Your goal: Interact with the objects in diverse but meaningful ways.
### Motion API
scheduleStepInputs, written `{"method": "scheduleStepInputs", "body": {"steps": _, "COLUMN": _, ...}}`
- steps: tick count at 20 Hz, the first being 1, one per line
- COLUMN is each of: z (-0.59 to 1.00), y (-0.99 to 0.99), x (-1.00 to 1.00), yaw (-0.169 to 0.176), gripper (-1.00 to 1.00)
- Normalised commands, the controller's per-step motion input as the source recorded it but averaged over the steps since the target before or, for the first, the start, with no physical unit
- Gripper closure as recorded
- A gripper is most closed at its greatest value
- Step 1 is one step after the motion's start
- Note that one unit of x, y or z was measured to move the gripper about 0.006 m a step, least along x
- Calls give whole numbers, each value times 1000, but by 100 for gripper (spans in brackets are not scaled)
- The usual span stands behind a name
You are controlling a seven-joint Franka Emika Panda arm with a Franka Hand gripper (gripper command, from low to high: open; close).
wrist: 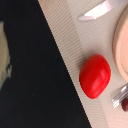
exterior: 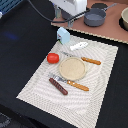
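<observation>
A round red tomato [exterior: 53, 58] [wrist: 95, 76] lies on the beige placemat [exterior: 35, 87], just off the exterior view's left of the tan plate [exterior: 72, 68]. Below the plate a dark brown sausage [exterior: 58, 86] lies at a slant. At the mat's far corner stands a light blue carton [exterior: 63, 35], with a white elongated piece [exterior: 79, 46] beside it. My gripper [exterior: 69, 15] hangs high at the back, above the carton and apart from every object. Its fingers are too unclear to read, and one shows at the left edge of the wrist view.
An orange-handled knife [exterior: 91, 60] and an orange-handled fork [exterior: 75, 84] flank the plate. The knife's blade [wrist: 100, 10] shows in the wrist view. A grey pot [exterior: 95, 18] sits on a wooden board [exterior: 107, 31] at the back. Black tabletop [exterior: 20, 40] surrounds the mat.
</observation>
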Motion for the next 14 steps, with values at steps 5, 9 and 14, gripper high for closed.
{"method": "scheduleStepInputs", "body": {"steps": 5, "z": -113, "y": -713, "x": 30, "yaw": -114, "gripper": -100}}
{"method": "scheduleStepInputs", "body": {"steps": 9, "z": -214, "y": -674, "x": 11, "yaw": -129, "gripper": -100}}
{"method": "scheduleStepInputs", "body": {"steps": 14, "z": -239, "y": -365, "x": 33, "yaw": -183, "gripper": -100}}
